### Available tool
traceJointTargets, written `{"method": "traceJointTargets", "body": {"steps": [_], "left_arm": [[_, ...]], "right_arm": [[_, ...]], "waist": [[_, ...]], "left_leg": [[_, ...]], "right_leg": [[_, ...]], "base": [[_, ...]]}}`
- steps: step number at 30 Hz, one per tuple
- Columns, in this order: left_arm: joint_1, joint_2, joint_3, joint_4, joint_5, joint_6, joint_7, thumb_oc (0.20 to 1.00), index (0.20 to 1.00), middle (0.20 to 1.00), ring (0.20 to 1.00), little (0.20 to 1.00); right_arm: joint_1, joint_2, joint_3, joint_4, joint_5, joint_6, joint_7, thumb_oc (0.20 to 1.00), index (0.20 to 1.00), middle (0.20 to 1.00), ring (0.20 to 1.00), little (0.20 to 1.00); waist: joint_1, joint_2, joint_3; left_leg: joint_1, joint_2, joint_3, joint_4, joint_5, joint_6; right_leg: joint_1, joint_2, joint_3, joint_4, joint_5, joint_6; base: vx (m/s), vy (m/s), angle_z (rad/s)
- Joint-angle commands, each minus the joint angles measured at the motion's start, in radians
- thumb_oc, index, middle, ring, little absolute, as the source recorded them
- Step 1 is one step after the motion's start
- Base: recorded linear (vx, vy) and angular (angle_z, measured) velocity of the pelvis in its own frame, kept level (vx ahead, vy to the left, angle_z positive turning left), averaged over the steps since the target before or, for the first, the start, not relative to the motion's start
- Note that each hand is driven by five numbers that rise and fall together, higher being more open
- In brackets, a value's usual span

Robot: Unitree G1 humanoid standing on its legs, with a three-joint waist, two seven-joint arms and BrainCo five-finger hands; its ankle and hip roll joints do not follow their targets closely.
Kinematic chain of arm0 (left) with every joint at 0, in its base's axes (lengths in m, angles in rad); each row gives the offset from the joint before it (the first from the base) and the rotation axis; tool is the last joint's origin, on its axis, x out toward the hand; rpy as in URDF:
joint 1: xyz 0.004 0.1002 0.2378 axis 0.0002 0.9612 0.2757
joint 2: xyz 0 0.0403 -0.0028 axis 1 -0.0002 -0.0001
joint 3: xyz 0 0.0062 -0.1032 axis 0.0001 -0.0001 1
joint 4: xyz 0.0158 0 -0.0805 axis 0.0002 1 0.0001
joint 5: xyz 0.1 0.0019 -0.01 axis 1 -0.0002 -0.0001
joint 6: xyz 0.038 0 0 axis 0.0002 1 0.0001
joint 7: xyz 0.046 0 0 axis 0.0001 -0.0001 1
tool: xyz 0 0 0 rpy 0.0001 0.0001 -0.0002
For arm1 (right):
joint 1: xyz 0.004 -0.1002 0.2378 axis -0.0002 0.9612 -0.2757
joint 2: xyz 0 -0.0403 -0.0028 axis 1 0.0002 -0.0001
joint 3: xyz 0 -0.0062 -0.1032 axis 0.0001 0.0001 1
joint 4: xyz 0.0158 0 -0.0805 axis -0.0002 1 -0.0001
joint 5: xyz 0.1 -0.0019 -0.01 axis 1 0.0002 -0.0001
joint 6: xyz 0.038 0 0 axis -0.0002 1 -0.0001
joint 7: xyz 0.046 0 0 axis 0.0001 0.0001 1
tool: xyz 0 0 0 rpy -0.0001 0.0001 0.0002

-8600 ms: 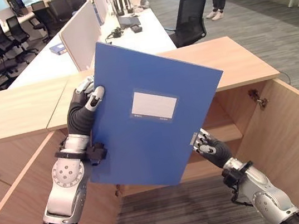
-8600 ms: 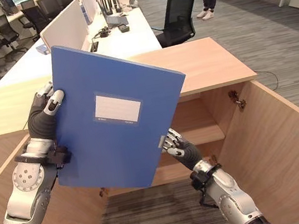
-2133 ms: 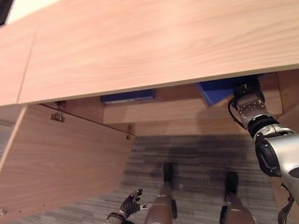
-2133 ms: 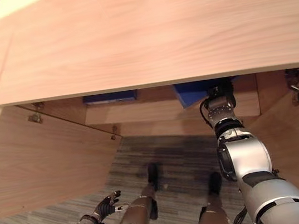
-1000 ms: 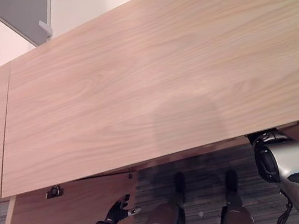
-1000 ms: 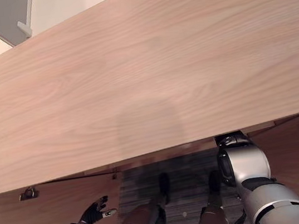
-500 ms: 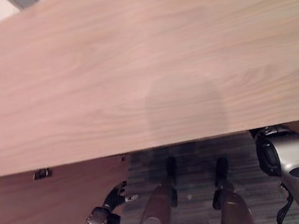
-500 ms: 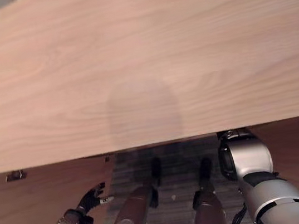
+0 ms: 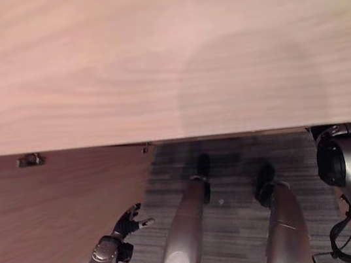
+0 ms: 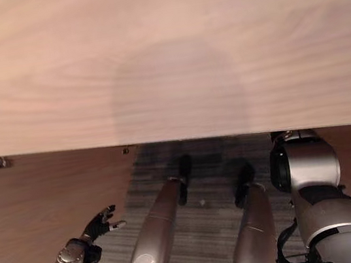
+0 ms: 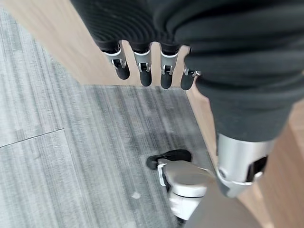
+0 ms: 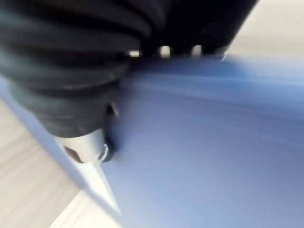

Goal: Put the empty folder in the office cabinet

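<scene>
The folder (image 12: 204,142) lies directly against the right hand (image 12: 71,71): in the right wrist view its blue face runs out from under the dark cover and past the fingers. The thumb presses on this face, and the fingers go over the far edge, so I judge that the hand holds the folder, with the flat side toward the palm. The long axis I cannot tell, because the sheet is too near to the camera. In the head views the right arm goes in under the cabinet (image 9: 151,56) top, so the folder is probably inside the cabinet, but which shelf I cannot tell. The right hand is clearly the nearer one. The left hand (image 9: 128,223) hangs low beside the open door (image 9: 36,218), well apart from the folder, fingers relaxed and holding nothing. Below it is grey carpet floor (image 11: 71,156). Pale wood shows just beside the folder.
</scene>
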Motion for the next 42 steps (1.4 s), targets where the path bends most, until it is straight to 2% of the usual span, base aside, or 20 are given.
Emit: {"method": "traceJointTargets", "body": {"steps": [1, 5, 12, 33, 42], "left_arm": [[-0.02, 0.033, -0.006, 0.039, -0.023, -0.015, 0.019, 1.0, 1.0, 1.0, 1.0, 1.0], [-0.027, 0.058, 0.001, 0.02, -0.033, -0.023, 0.026, 1.0, 1.0, 1.0, 1.0, 1.0], [-0.032, 0.07, 0.006, 0.016, -0.032, -0.028, 0.025, 1.0, 1.0, 1.0, 1.0, 1.0], [-0.042, 0.077, -0.004, 0.011, -0.014, -0.035, 0.049, 1.0, 1.0, 1.0, 1.0, 1.0], [-0.069, 0.083, -0.024, 0.022, 0.002, -0.03, 0.089, 1.0, 1.0, 1.0, 1.0, 1.0]], "right_arm": [[0.034, -0.135, 0.038, -0.01, -0.014, -0.009, 0.018, 0.2, 0.2, 0.2, 0.2, 0.2], [0.014, -0.142, 0.047, 0.0, -0.001, -0.018, 0.014, 0.2, 0.2, 0.2, 0.2, 0.2], [0.019, -0.143, 0.044, 0.016, -0.005, -0.018, 0.01, 0.2, 0.2, 0.2, 0.2, 0.2], [-0.03, -0.116, 0.046, 0.046, 0.017, -0.027, -0.041, 0.2, 0.2, 0.2, 0.2, 0.2], [-0.07, -0.082, 0.049, 0.108, 0.003, -0.019, -0.15, 0.2, 0.2, 0.2, 0.2, 0.2]], "waist": [[0.021, 0.016, -0.054], [0.018, 0.014, -0.058], [0.016, 0.013, -0.067], [0.015, 0.011, -0.082], [0.006, -0.004, -0.081]], "left_leg": [[-0.01, 0.065, -0.004, 0.03, -0.066, -0.034], [-0.089, 0.058, -0.012, 0.098, -0.092, -0.027], [-0.129, 0.051, -0.012, 0.129, -0.105, -0.023], [-0.135, 0.031, -0.003, 0.124, -0.114, -0.015], [-0.118, 0.035, 0.003, 0.102, -0.11, -0.017]], "right_leg": [[0.067, -0.026, -0.009, 0.034, -0.084, 0.098], [-0.008, -0.038, -0.004, 0.105, -0.112, 0.092], [-0.04, -0.044, -0.003, 0.136, -0.129, 0.09], [-0.047, -0.044, 0.016, 0.138, -0.137, 0.085], [-0.025, -0.036, 0.014, 0.112, -0.13, 0.083]], "base": [[0.0, 0.0, 0.0], [-0.01, -0.015, 0.03], [0.01, -0.006, 0.11], [0.0, 0.001, 0.01], [0.0, 0.0, 0.0]]}}
